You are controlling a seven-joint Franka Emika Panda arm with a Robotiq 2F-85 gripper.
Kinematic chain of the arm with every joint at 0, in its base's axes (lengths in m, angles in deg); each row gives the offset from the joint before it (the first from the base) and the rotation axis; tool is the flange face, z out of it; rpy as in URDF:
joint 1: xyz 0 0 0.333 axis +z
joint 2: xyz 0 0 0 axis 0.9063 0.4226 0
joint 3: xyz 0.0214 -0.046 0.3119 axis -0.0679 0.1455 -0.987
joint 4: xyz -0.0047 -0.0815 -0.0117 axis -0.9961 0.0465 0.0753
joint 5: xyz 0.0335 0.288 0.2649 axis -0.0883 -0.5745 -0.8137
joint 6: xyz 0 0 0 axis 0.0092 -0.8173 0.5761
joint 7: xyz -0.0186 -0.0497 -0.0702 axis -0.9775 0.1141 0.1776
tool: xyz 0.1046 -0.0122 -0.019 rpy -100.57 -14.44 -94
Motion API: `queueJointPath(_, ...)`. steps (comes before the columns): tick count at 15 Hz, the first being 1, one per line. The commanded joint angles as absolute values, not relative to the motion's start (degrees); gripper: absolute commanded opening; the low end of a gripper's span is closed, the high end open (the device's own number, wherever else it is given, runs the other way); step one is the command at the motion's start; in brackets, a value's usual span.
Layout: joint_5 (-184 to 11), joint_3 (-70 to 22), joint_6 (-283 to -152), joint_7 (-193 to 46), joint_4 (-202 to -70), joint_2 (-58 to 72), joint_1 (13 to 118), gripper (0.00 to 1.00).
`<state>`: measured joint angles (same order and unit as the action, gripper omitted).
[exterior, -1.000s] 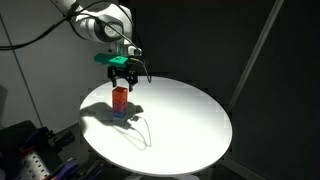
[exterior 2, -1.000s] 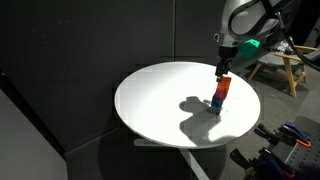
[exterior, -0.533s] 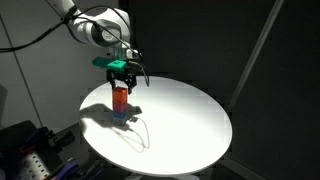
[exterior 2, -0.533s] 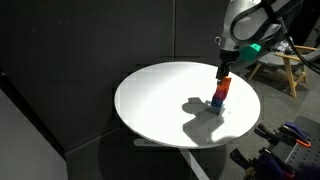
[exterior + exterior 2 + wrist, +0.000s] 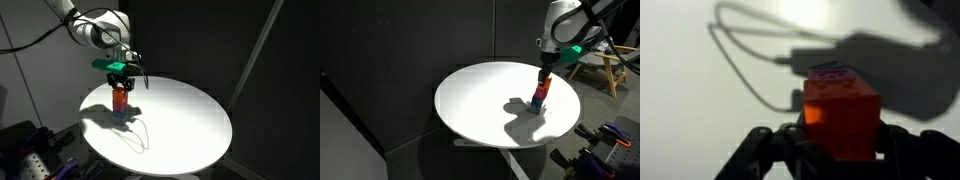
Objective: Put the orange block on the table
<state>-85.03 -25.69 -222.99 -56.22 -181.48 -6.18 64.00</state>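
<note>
A short stack of blocks stands on the round white table. The orange block is on top, with a maroon block and a blue block under it. My gripper comes straight down over the stack. In the wrist view the orange block fills the space between the dark fingers, which are closing on both its sides. The gripper is not yet shut on it. A sliver of maroon shows just beyond it.
Bare white tabletop spreads all round the stack, crossed by arm and cable shadows. A wooden armchair stands beyond the table edge. Dark equipment sits below the rim. Black curtains close off the back.
The gripper has sunk a little over the stack and its jaws are closing from wide open onto the orange block. The stack has not moved.
</note>
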Motion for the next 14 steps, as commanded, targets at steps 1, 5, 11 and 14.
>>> queueJointPath(1,-83.0,-25.7,-222.8,-56.9,-181.7,-7.3,63.5,0.26)
queueJointPath(5,-83.1,-25.7,-221.2,-56.5,-181.4,-8.6,63.5,0.22)
queueJointPath(11,-83.7,-24.8,-219.7,-55.9,-181.1,-10.6,62.7,0.22)
queueJointPath(14,-83.6,-23.8,-219.4,-55.6,-180.9,-10.9,61.8,0.22)
